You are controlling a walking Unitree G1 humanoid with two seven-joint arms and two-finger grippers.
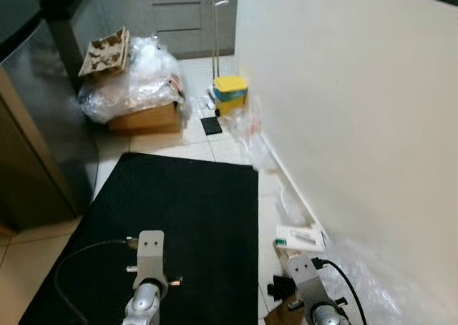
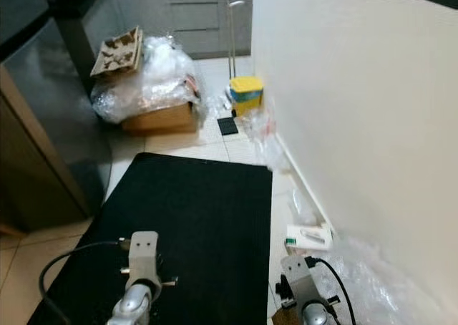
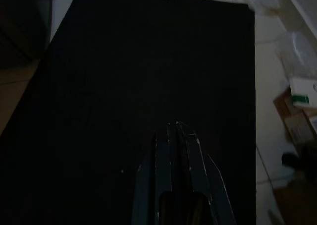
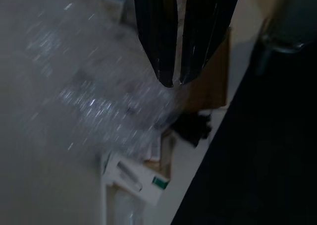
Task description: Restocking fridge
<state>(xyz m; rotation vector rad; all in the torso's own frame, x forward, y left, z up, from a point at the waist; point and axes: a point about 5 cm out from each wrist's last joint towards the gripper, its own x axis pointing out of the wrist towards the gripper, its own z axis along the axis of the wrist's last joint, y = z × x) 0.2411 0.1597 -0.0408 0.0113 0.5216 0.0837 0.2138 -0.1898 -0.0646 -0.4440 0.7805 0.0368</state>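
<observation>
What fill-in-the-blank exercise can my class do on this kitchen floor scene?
1. The mat on the floor is ____ in colour.
2. The bucket by the wall has a ____ body.
3. The cardboard box is covered with clear ____.
4. The left gripper hangs over the ____.

Missing words: black; yellow; plastic; mat

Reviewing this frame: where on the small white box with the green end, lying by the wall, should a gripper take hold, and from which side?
Judging by its pose, grip the small white box across its short width, coming from above. It lies flat on brown cardboard, its far edge close to the white wall, so a sideways approach looks blocked. The right gripper hangs nearest, beside the clear plastic wrap.
</observation>
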